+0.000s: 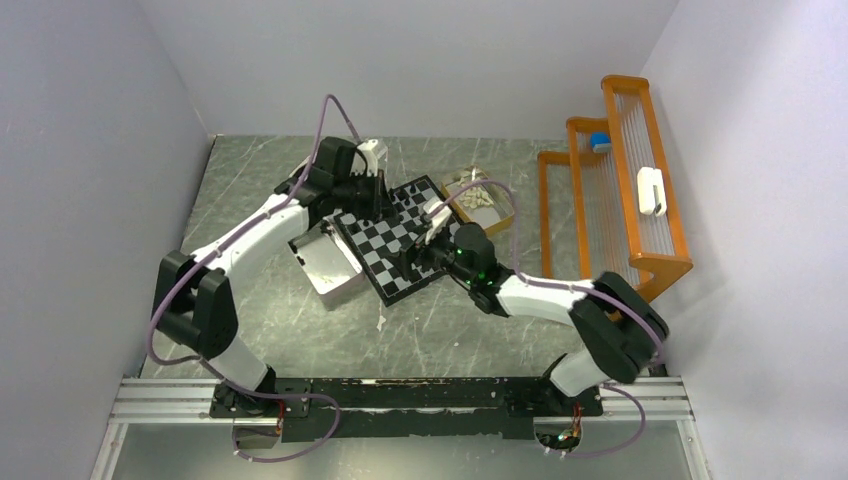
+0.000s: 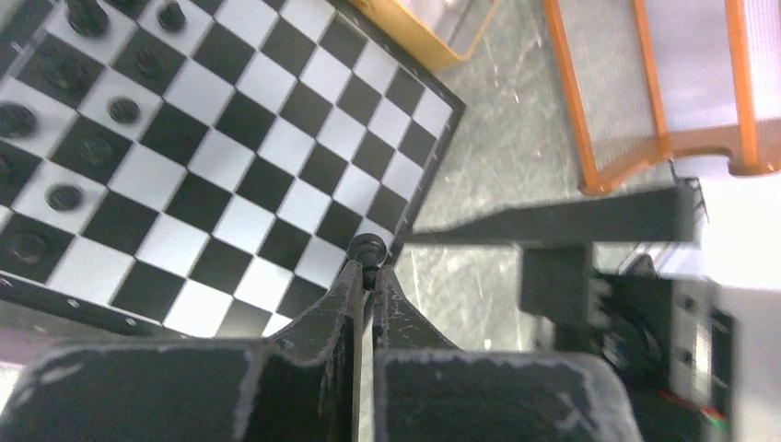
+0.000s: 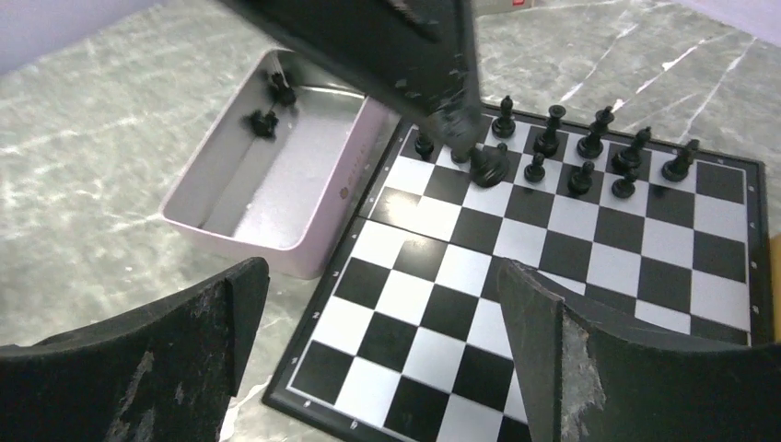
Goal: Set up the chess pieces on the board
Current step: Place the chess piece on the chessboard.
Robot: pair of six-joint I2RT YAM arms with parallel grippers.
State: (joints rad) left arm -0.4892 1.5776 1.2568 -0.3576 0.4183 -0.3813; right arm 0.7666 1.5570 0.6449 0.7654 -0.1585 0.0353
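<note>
A placing step is in hand: the left arm's jaws, pinched shut on a black chessman, hold it over the board by the black rows at upper centre, so next comes a careful lowering and release, while the right arm's jaws gape empty.

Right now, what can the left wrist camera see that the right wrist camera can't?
Only the left wrist view shows the orange rack, off the board's far side. Only the right wrist view shows the two black pieces lying inside the pale box beside the board. Both views show the board and rows of black chessmen standing along one edge of it.
</note>
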